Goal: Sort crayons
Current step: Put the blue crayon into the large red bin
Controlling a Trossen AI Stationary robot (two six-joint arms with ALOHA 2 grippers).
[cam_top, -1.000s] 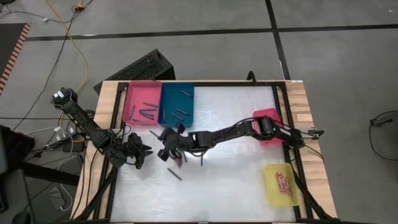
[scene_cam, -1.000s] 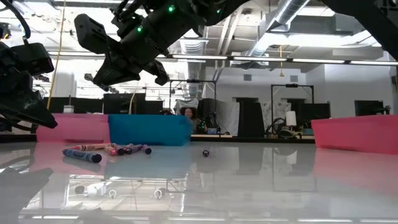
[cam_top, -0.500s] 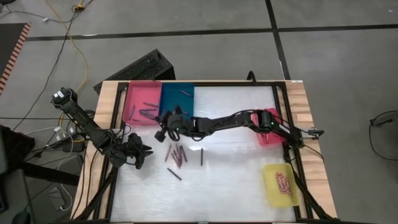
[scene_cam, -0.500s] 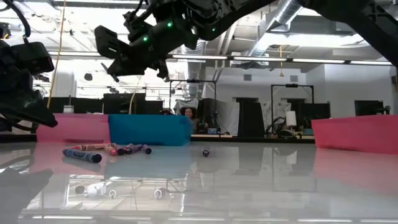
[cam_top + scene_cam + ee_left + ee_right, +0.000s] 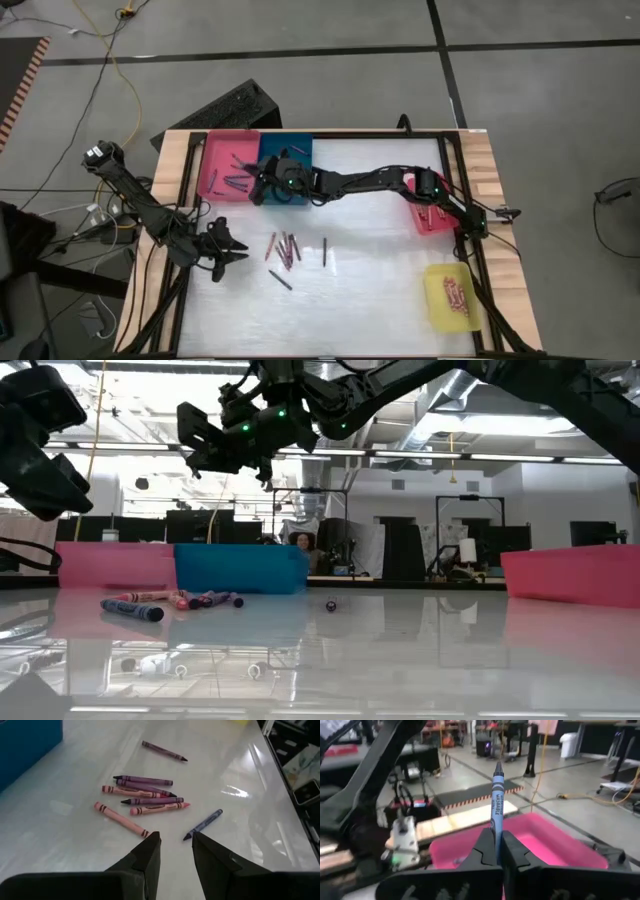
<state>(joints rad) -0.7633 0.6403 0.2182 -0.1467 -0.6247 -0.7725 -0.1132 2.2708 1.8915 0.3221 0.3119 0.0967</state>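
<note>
Right end effector [image 5: 268, 186], clenched on blue crayon [image 5: 496, 800] w/ only its base pinched, risked dropping it outside pink tray [image 5: 300, 152] if released early.

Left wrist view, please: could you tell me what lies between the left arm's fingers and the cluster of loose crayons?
Only bare white tabletop. The left gripper hangs just short of the pink wax crayon, the nearest of the scattered crayons.

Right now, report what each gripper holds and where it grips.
Right gripper pinches a blue crayon by its lower end, tip up. Left gripper holds nothing.
</note>
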